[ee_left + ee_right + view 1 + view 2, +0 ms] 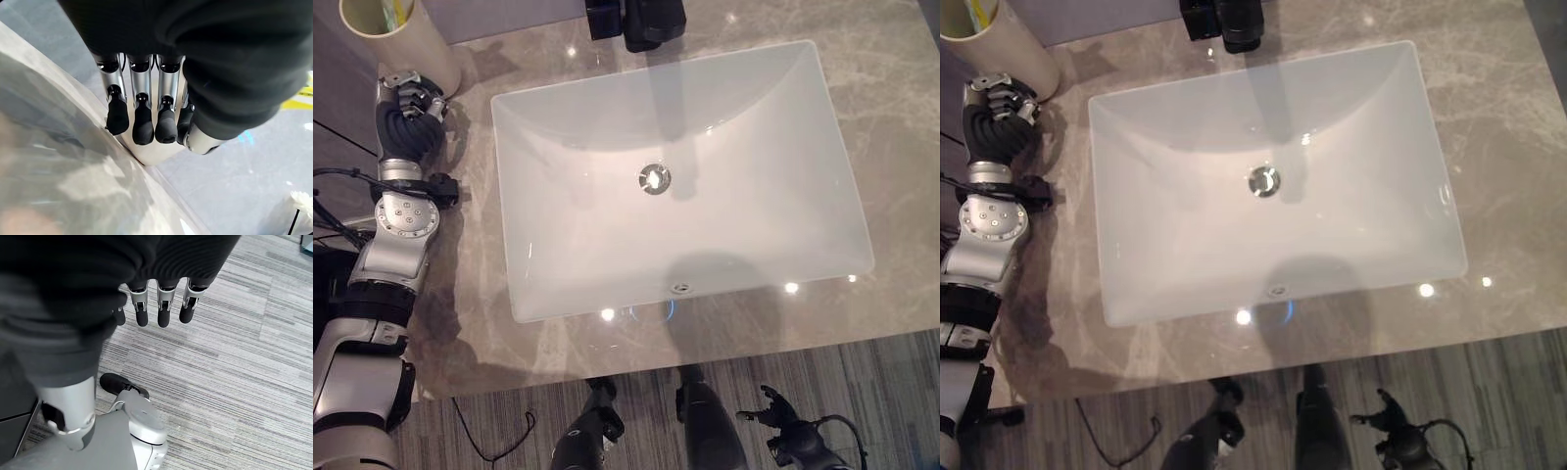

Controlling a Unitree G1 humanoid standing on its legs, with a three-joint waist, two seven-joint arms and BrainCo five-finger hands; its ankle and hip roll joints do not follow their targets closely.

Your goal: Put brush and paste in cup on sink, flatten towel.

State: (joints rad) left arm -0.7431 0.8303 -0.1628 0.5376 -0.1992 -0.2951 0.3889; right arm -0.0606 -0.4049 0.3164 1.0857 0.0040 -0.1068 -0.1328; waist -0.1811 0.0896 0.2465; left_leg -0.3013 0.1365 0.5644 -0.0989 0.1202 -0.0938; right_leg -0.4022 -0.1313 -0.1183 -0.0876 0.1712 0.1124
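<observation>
At the countertop's [901, 117] back left corner, the left hand [411, 103], fingers curled closed, empty, nearly touches the cup [406, 39]; a nudge could tip it.

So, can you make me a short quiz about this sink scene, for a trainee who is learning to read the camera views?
1. True or false: the cup stands inside the sink.
2. Choose one. Where is the right hand?
A. Over the drain
B. Below the edge of the counter, above the floor
C. On the faucet
3. Fill the gap: the left hand, with curled fingers, is right beside the ____.

Key
1. False: it stands on the counter, off the sink's rear left corner.
2. B
3. cup
</observation>
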